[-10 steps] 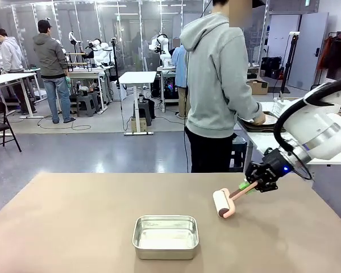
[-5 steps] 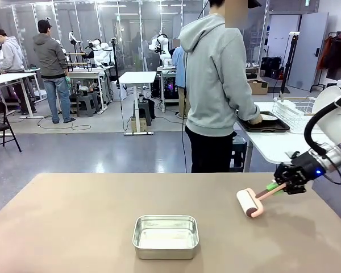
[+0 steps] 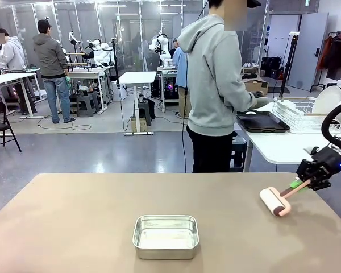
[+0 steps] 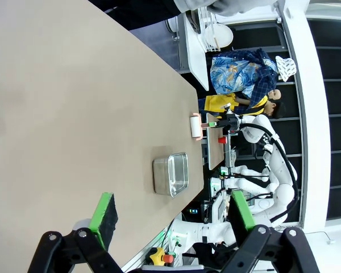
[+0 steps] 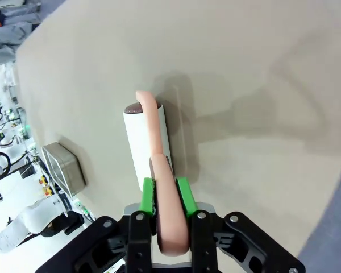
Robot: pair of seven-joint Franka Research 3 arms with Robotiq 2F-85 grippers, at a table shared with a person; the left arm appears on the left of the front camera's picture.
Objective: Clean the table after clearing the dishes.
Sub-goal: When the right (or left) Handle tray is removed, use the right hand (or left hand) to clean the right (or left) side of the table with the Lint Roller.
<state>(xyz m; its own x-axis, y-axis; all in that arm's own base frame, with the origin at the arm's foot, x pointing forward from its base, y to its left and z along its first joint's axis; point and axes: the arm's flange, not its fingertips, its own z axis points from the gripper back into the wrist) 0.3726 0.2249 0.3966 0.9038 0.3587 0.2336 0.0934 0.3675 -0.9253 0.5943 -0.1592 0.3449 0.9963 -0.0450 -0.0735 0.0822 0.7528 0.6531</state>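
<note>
A lint roller (image 3: 274, 201) with a white roll and a pink handle rests on the beige table (image 3: 74, 227) near its right edge. My right gripper (image 3: 303, 185) is shut on the pink handle; in the right wrist view the green pads (image 5: 149, 196) clamp the handle, and the roll (image 5: 145, 142) lies on the tabletop. My left gripper (image 4: 173, 211) hangs open above the table, holding nothing. The dishes are off the table: a dark tray (image 3: 263, 121) lies on the white side table, and a round white plate (image 3: 328, 99) stands in the wire rack.
A shallow steel pan (image 3: 165, 236) sits at the table's front middle, also seen as the steel pan (image 4: 171, 173) from the left wrist. A person in a grey hoodie (image 3: 216, 74) stands at the far edge, turned to the white side table (image 3: 278, 145).
My right gripper has drawn the roller rightward across the table, from near the middle to the right edge. The person's hands have moved from the tray toward the rack.
</note>
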